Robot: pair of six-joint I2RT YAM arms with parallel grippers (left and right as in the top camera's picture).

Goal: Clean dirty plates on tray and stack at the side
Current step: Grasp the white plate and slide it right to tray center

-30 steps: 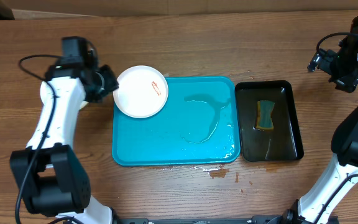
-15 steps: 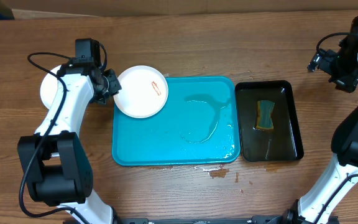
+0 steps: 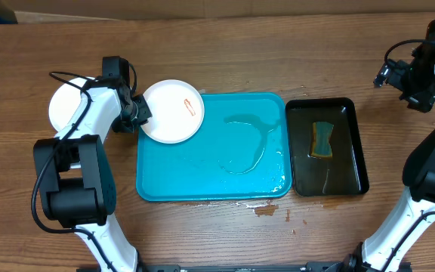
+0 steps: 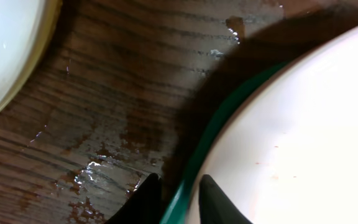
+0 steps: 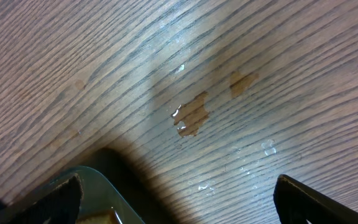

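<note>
A white plate (image 3: 172,111) with a small orange smear lies over the far left corner of the turquoise tray (image 3: 202,177). My left gripper (image 3: 138,113) sits at this plate's left edge. In the left wrist view its fingers (image 4: 176,186) are closed on the rim of the plate (image 4: 303,124), with a green edge between them. A second white plate (image 3: 60,109) lies on the table left of the arm and also shows in the left wrist view (image 4: 5,50) with a yellowish rim. No third plate shows separately. My right gripper (image 3: 397,75) is open and empty at the far right.
A narrow black tray (image 3: 353,143) holding water and a sponge (image 3: 322,140) stands right of the turquoise tray. Water pools on the turquoise tray (image 3: 248,143). Brown wet spots (image 3: 266,210) lie on the wood by its front edge. The right wrist view shows bare wet wood and the black tray's corner (image 5: 98,186).
My left arm has moved down and its wrist has shifted slightly along the plate's left edge, uncovering the side plate. The plate on the tray and the right arm have not moved.
</note>
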